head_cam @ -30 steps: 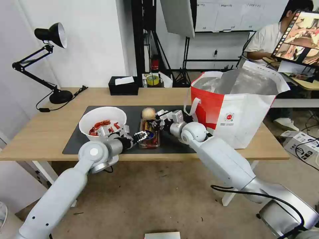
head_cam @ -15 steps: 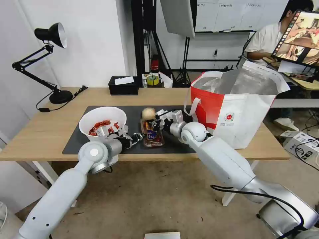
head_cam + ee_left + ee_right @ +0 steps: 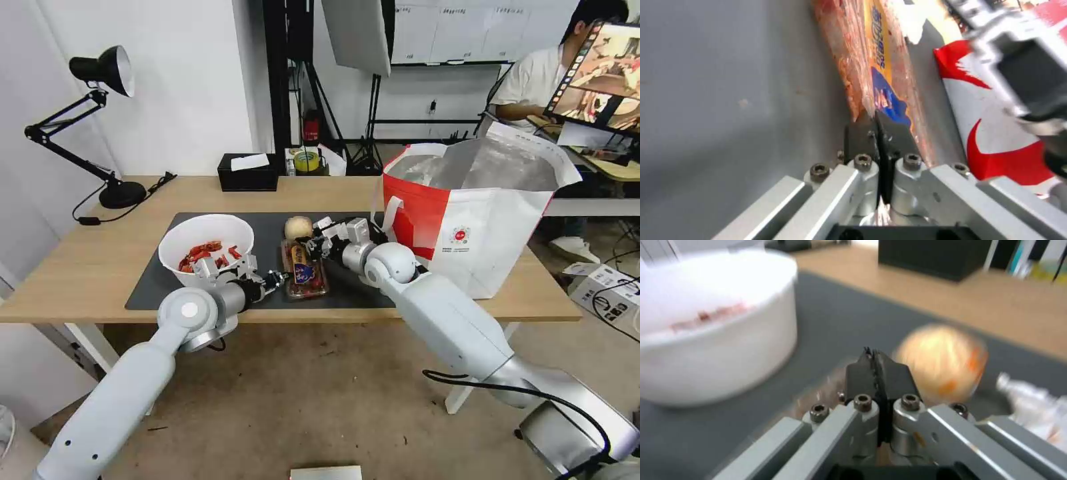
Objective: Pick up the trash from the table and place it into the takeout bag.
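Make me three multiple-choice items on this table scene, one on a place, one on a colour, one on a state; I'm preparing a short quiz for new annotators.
1. Where does the beige ball lie?
A. inside the takeout bag
B. on the dark mat, just behind the clear box
C. in the white bowl

2. What colour is the tissue box?
A. black
B. red
C. blue

3. How is the left gripper?
A. wide open
B. shut, at the near end of the clear box
C. shut on the ball

Answers:
1 B, the head view shows it there.
2 A, its walls are black.
3 B, the left wrist view shows the fingers together.
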